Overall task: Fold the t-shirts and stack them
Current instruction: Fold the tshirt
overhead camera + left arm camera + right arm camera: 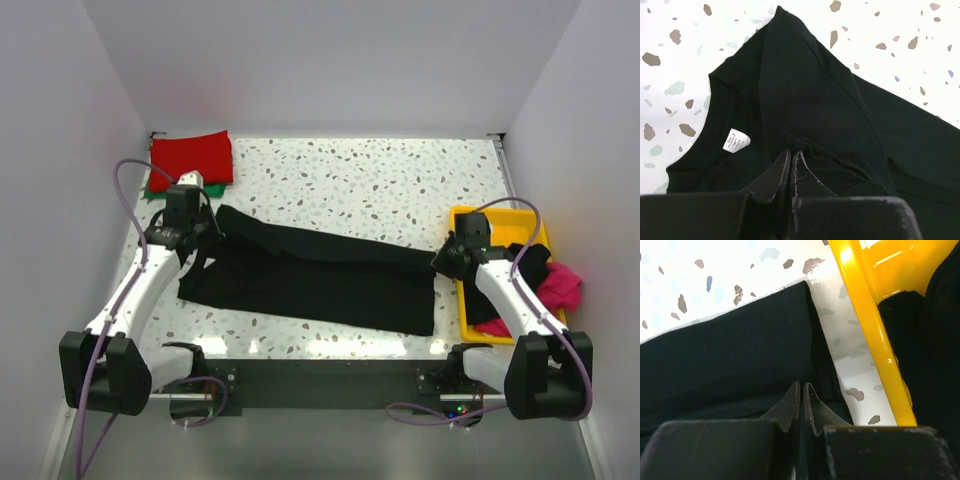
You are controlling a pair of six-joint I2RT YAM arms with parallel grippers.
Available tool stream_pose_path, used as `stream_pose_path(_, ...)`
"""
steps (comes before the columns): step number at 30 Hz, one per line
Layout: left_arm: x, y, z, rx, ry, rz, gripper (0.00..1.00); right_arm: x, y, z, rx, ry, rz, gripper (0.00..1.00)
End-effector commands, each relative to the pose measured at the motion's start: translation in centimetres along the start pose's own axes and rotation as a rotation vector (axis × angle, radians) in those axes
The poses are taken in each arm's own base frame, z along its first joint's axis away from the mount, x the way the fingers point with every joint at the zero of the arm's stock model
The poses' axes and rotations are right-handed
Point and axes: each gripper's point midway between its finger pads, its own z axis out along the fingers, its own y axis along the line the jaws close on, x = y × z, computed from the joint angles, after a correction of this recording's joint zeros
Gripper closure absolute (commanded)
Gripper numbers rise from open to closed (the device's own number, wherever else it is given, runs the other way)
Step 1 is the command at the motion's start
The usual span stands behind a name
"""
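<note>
A black t-shirt (320, 285) lies stretched across the table's middle, partly folded lengthwise, with its collar to the left. My left gripper (205, 232) is shut on a pinch of cloth near the collar. In the left wrist view the gripper (791, 152) is closed on the black shirt (815, 95), beside the white neck label (736, 140). My right gripper (438, 262) is shut on the hem end. In the right wrist view the gripper (802, 385) is closed over the black cloth (730, 350). A folded red shirt (192, 155) lies on a green one (157, 187) at the back left.
A yellow plastic tray (462, 215) stands at the right edge, holding a pink shirt (565, 283) and a black one (535, 262). Its wall (867, 325) is close to the right of my right gripper. White walls enclose the table.
</note>
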Motion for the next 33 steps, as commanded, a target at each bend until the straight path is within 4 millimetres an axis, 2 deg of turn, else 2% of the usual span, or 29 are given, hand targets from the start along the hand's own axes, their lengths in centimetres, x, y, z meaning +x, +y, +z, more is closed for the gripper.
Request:
stream_pose_path(1, -0.8, 0.4, -0.4, -0.007, -0.045, -0.021, 1.00, 0.5, 0.0, -0.5, -0.020, 0.009, 0.014, 1.00)
stream_pose_path(13, 0.4, 0.7, -0.3, -0.003, -0.021, -0.033, 1.00, 2.4, -0.3, -0.6, -0.038, 0.058, 0.020, 1.00)
stream_pose_path(20, 1.6, 1.0, -0.1, -0.003, -0.001, -0.047, 1.00, 2.1, -0.2, -1.1, -0.043, 0.050, 0.021, 0.96)
stream_pose_path(24, 2.2, 1.0, 0.0, 0.001, 0.016, -0.054, 0.97, 2.0, -0.1, -1.6, -0.047, 0.047, 0.014, 0.84)
stream_pose_path(33, 3.1, 1.1, 0.2, 0.009, 0.031, -0.058, 0.96, 0.9, 0.5, -1.9, -0.061, 0.026, -0.008, 0.69)
